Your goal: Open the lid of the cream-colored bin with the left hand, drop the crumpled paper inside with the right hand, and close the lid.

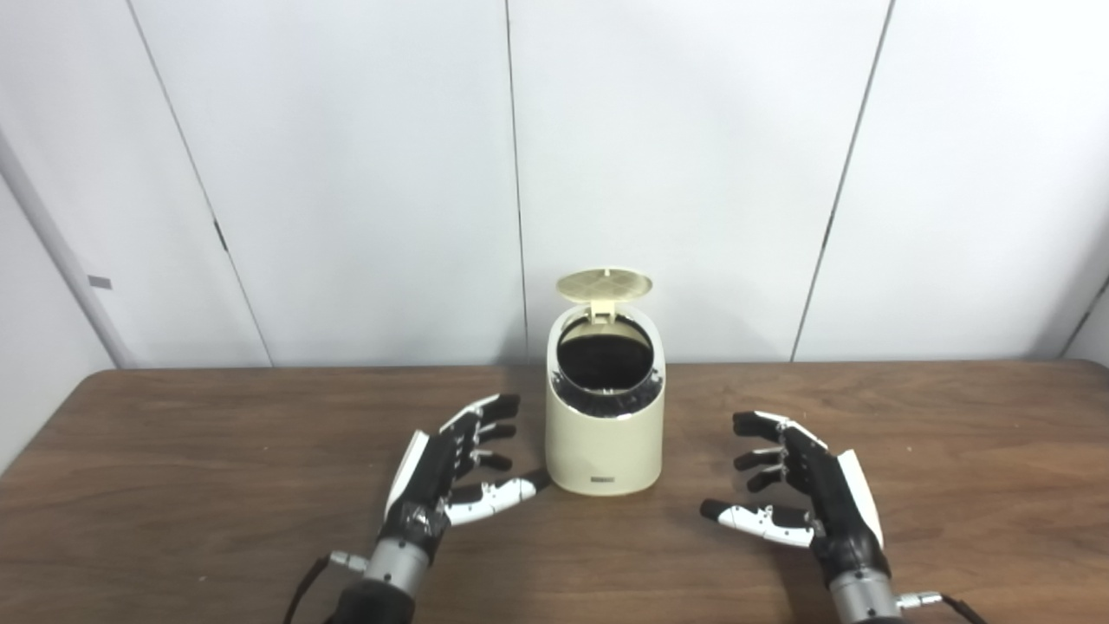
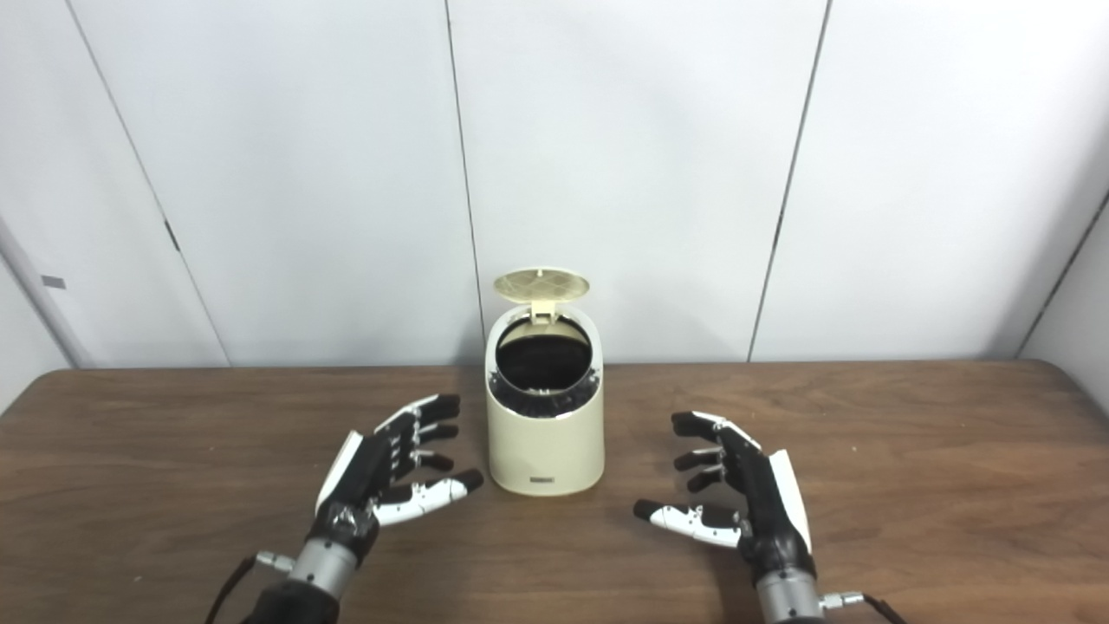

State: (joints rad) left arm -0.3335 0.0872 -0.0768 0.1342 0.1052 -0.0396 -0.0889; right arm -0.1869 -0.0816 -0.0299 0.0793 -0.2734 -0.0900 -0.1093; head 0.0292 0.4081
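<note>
One cream bin (image 1: 605,433) standing on one brown wooden table (image 1: 173,485), its one round lid (image 1: 604,284) flipped up, two robot hands, the left hand (image 1: 455,472) and right hand (image 1: 801,490), both empty with fingers spread

Your two head cameras: side by side, looking forward and down over the table (image 1: 173,451) toward the wall (image 1: 346,173); medium range; both share bin (image 1: 604,433), both hands, tabletop; slight sideways offset.

Bare wooden table (image 1: 173,485) lies free at 9 and 3 o'clock of the cream-colored bin (image 1: 604,451). The raised lid (image 1: 604,284) stands behind its mouth at 12 o'clock. The wall panels (image 1: 346,173) close off the far side.
</note>
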